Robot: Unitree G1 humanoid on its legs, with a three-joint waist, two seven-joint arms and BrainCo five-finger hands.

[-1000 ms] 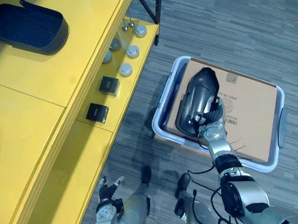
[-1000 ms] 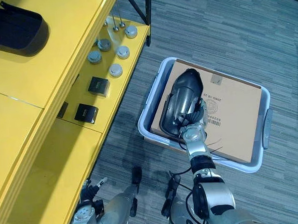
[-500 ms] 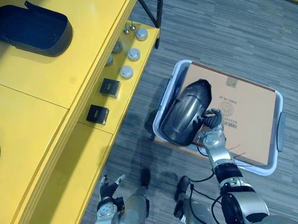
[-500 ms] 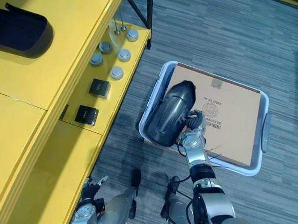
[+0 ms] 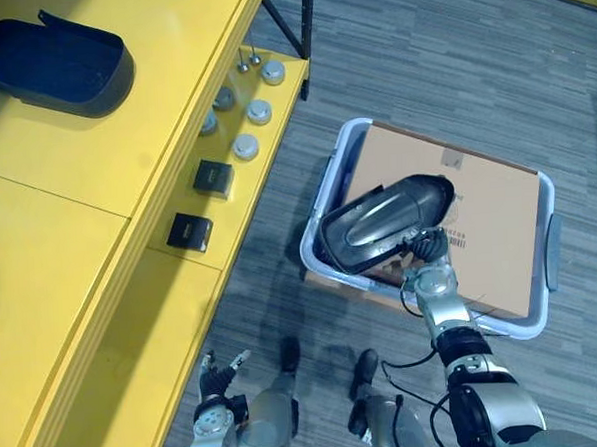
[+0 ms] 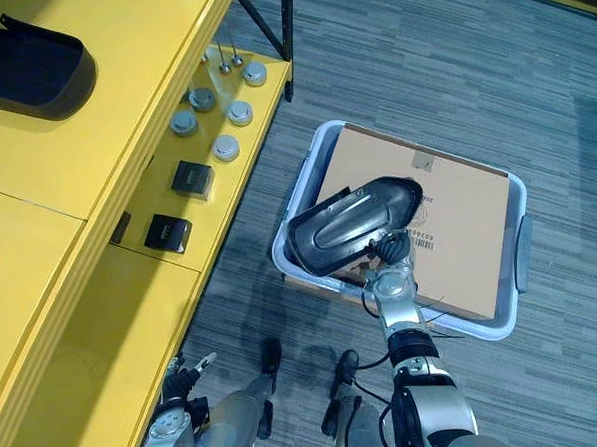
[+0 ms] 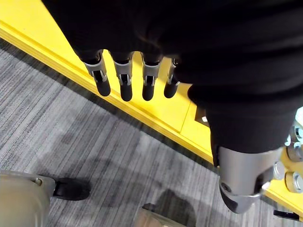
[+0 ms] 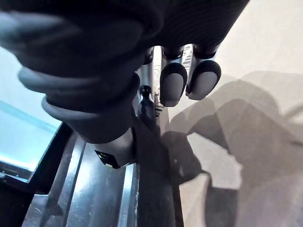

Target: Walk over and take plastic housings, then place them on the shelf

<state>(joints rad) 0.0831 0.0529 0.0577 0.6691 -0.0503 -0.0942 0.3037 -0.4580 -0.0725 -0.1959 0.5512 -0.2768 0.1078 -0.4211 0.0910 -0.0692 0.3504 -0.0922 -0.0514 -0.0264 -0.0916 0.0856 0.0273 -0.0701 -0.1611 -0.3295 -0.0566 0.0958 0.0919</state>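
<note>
Pickup is under way: the right hand (image 5: 427, 249) clamps fingers and thumb on the rim of the dark housing (image 5: 383, 219), holding it above the cardboard (image 5: 498, 213) in the bin (image 5: 552, 252). Idle, the left hand (image 5: 218, 373) hangs slack-fingered low beside the shelf (image 5: 96, 174). Next, probably, comes a carry and turn toward the shelf. Half a second ago the housing pointed up the bin; now it lies crosswise.

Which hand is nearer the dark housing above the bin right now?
Right. The right hand has its fingers closed on the dark housing, holding it over the bin. The left hand hangs low beside the yellow shelf, well apart from the housing.
</note>
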